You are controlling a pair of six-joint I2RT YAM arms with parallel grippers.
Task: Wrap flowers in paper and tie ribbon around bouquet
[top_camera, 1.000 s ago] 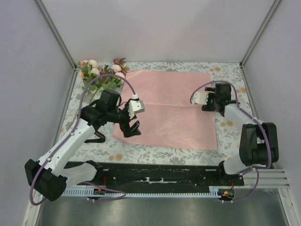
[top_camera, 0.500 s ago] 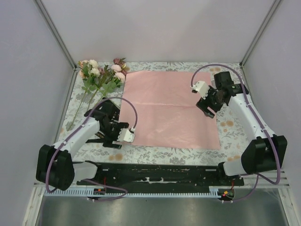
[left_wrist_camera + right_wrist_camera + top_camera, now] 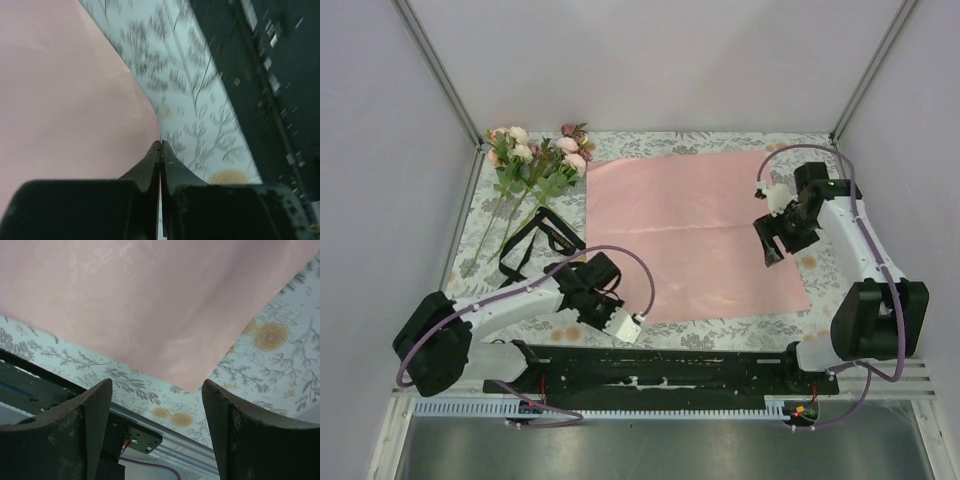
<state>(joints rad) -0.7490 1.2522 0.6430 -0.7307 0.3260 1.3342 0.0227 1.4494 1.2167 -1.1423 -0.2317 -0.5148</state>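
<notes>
The paper [image 3: 690, 230] lies pink face up across the middle of the desk [image 3: 710, 140]; the left tool [image 3: 160, 144] is at its near-left corner, clenched, fingers pressed together on the paper's edge with a thin pink sliver showing between them; the right tool [image 3: 156, 386] hangs released, fingers wide apart, above the near-right corner and holding nothing; the flowers [image 3: 535, 165] lie at the far left of the desk, blooms just beside the paper's far-left corner, stems running toward the near left; the ribbon [image 3: 535, 235] lies in a loose black loop just beside the stems, between them and the paper's left edge.
</notes>
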